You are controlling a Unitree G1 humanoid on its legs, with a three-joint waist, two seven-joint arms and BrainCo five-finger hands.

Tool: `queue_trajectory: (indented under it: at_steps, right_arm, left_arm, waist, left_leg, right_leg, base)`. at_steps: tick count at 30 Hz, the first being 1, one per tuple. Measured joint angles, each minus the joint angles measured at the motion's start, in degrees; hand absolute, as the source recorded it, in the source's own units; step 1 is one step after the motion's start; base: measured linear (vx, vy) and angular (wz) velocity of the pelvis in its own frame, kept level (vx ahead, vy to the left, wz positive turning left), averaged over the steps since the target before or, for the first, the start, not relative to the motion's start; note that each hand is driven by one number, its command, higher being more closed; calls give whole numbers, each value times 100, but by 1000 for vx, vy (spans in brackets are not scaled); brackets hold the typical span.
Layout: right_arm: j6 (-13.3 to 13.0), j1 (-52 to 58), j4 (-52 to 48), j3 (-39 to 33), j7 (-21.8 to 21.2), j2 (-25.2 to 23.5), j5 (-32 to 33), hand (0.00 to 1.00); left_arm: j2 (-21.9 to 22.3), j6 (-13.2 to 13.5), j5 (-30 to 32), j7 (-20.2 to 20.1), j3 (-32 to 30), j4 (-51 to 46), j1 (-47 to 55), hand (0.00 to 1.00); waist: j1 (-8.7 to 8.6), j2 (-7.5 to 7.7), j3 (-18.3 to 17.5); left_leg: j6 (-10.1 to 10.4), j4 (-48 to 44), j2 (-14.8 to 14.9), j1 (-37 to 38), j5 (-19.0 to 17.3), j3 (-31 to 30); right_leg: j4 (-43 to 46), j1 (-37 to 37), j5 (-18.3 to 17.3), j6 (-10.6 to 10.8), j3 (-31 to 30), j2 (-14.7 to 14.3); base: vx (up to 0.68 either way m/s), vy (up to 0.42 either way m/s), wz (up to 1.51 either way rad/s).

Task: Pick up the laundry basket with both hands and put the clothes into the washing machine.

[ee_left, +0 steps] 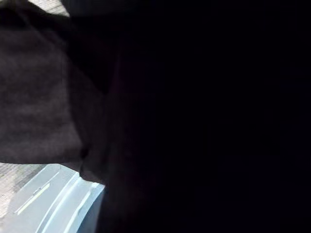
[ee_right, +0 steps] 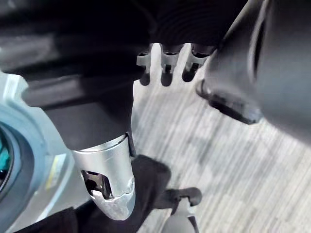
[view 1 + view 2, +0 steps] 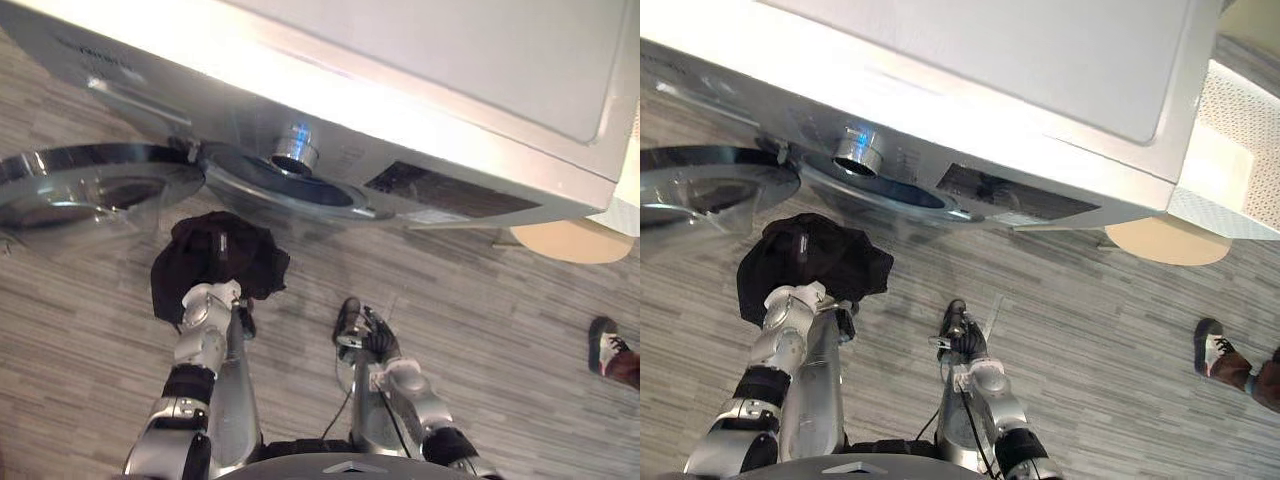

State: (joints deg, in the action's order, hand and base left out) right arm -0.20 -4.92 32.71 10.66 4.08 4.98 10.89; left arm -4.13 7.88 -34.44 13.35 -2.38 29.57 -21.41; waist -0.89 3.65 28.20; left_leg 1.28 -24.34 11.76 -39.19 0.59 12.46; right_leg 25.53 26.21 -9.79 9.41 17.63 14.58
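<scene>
Holding up the black garment (image 3: 218, 258) draped over my left hand (image 3: 212, 296) at centre-left, its grip hidden so I cannot tell, I judge loading underway: next it must go into the washing machine's (image 3: 430, 110) drum opening (image 3: 300, 185) just above, while my right hand (image 3: 362, 330) hangs slack, empty.

Both eye views: we look steeply down from the head, with the washing machine (image 3: 420, 80) across the upper frame and the floor (image 3: 480, 300) below. They share both, slightly offset. Left wrist view: right against the black garment (image 1: 43, 107). Right wrist view: very close, looking past the right hand (image 2: 166, 60) toward the floor.
</scene>
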Motion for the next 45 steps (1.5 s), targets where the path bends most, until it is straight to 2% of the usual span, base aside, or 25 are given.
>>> queue_trajectory:
  at_steps: [4, 6, 9, 12, 15, 16, 20, 24, 26, 29, 32, 35, 37, 38, 40, 41, 42, 43, 44, 45]
  right_arm:
    - [-193, -128, -75, 246, 7, -75, 544, 0]
    - [-208, -122, -236, 269, 9, -195, 738, 0]
    - [-303, -82, -532, 280, 13, -264, 830, 0]
    - [-591, -79, -796, 205, 151, -304, 898, 0]
    - [-701, 12, -981, 58, 154, -357, 897, 0]
    - [-707, 256, -710, -285, 144, -356, 896, 0]
    - [-707, 256, -713, -285, 144, -356, 896, 0]
    - [-710, 293, -713, -353, 121, -364, 1054, 0]
    - [-720, 414, -698, -494, 90, -401, 1322, 0]
    - [-825, 682, -545, -707, -15, -394, 1860, 0]
    - [-884, 744, -276, -950, -30, -374, 2371, 0]
    - [-947, 813, -277, -1010, -55, -334, 2707, 0]
    - [-949, 827, -307, -1021, -170, -322, 2751, 0]
    - [-949, 813, -313, -1013, -262, -299, 2756, 0]
    - [-950, 792, -309, -959, -275, -231, 2757, 0]
    - [-928, 800, -321, -875, -281, -128, 2754, 0]
    - [-889, 800, -327, -850, -300, -5, 2730, 0]
    - [-852, 801, -361, -837, -317, 30, 2720, 0]
    - [-810, 880, -489, -826, -371, 83, 2719, 0]
    - [-809, 923, -539, -782, -386, 114, 2721, 0]
  left_arm:
    - [-82, -20, -21, 122, -254, 87, -735, 100]
    - [-200, -20, -21, 150, -386, 54, -996, 100]
    - [-264, 14, -28, 223, -450, -102, -1081, 100]
    - [-167, 164, -30, 257, -468, -458, -1002, 100]
    - [-27, 225, -32, 251, -467, -666, -891, 100]
    - [243, 221, -26, 137, -174, -656, -831, 100]
    - [235, 221, -26, 135, -180, -659, -800, 100]
    - [189, 222, -21, 132, -249, -952, -341, 100]
    - [188, 222, -23, 133, -333, -1001, -46, 100]
    - [184, 226, -24, 138, -438, -1000, 533, 100]
    - [194, 228, -29, 141, -428, -995, 982, 100]
    - [193, 226, -37, 140, -384, -972, 1133, 100]
    - [169, 224, -46, 133, -360, -965, 1143, 100]
    - [137, 232, -87, 132, -348, -918, 1173, 100]
    - [66, 236, -148, 134, -278, -804, 1180, 100]
    - [28, 237, -176, 127, -193, -747, 1219, 100]
    - [81, 217, -195, 87, -129, -686, 1223, 100]
    - [99, 217, -202, 64, -125, -686, 1230, 100]
    - [223, 220, -269, 11, -205, -636, 1266, 100]
    - [271, 219, -307, 10, -216, -600, 1272, 100]
  waist:
    - [-33, 111, 141]
    - [-54, 191, 183]
    - [-60, 196, 185]
    - [31, 196, 185]
    - [40, 197, 185]
    - [104, 194, 137]
    - [107, 192, 137]
    - [62, 190, 135]
    - [46, 189, 135]
    - [-20, 120, 34]
    - [-108, 21, -36]
    - [-142, 4, -46]
    - [-182, -23, -30]
    - [-193, -64, -7]
    - [-197, -110, 10]
    - [-259, -146, 3]
    - [-291, -251, -11]
    - [-261, -264, -5]
    - [-270, -294, 13]
    - [-271, -296, 16]
  left_leg:
    - [40, 92, 5, -330, 195, -182]
    - [60, 169, 6, -396, 285, -234]
    - [91, 262, 3, -412, 356, -289]
    - [126, 395, 6, -405, 446, -272]
    - [81, 414, 7, -385, 486, -229]
    - [135, 556, 10, -152, 549, -126]
    - [135, 546, 10, -153, 548, -126]
    - [102, 500, -1, -130, 517, -60]
    - [42, 475, -14, 6, 465, 24]
    - [-82, 230, 65, 192, 123, 300]
    - [-265, 30, 179, 340, -207, 839]
    - [-345, -241, 146, 451, -559, 1102]
    - [-361, -248, 77, 658, -668, 1155]
    - [-378, -170, 92, 856, -686, 1175]
    - [-341, -84, 134, 1014, -662, 1221]
    - [-290, -53, 146, 1093, -649, 1265]
    - [-230, -141, 233, 1068, -691, 1251]
    - [-180, -256, 305, 1058, -724, 1257]
    - [-154, -702, 551, 1029, -833, 1171]
    - [-153, -873, 615, 1027, -840, 1118]
  right_leg:
    - [246, 329, -58, -94, 161, 5]
    - [347, 415, -83, -135, 210, 6]
    - [364, 418, -124, -174, 310, 11]
    - [398, 460, -144, -194, 355, 11]
    - [427, 457, -143, -194, 361, 23]
    - [483, 357, -144, -198, 349, 35]
    - [486, 357, -144, -198, 347, 41]
    - [433, 337, -127, -196, 329, 83]
    - [342, 186, -85, -175, 312, 109]
    - [-20, -133, 101, -110, 262, 97]
    - [-605, -402, 484, 0, 109, 80]
    - [-684, -432, 647, -81, -29, 241]
    - [-507, -419, 655, -301, -94, 332]
    - [-379, -388, 501, -439, -117, 284]
    - [-435, -359, 439, -460, -108, 121]
    - [-556, -359, 512, -548, -192, -55]
    - [-485, -427, 515, -460, -80, -66]
    - [-376, -395, 470, -407, -92, -106]
    - [246, -325, 79, -371, -81, -166]
    - [453, -340, -77, -405, -45, -162]
  base:
    - [-60, -43, 16]
    - [-23, -47, 14]
    - [4, -37, 12]
    - [41, -41, 7]
    - [57, -26, 0]
    - [0, 0, 0]
    - [0, 0, 0]
    - [0, 0, -2]
    - [37, 1, -8]
    - [99, 54, -25]
    - [97, 137, -42]
    - [62, 146, -37]
    - [68, 95, -21]
    - [60, 35, -32]
    - [38, -22, -29]
    - [75, -84, -8]
    - [108, -125, -9]
    - [143, -235, -7]
    - [110, -239, -6]
    - [91, -233, 12]
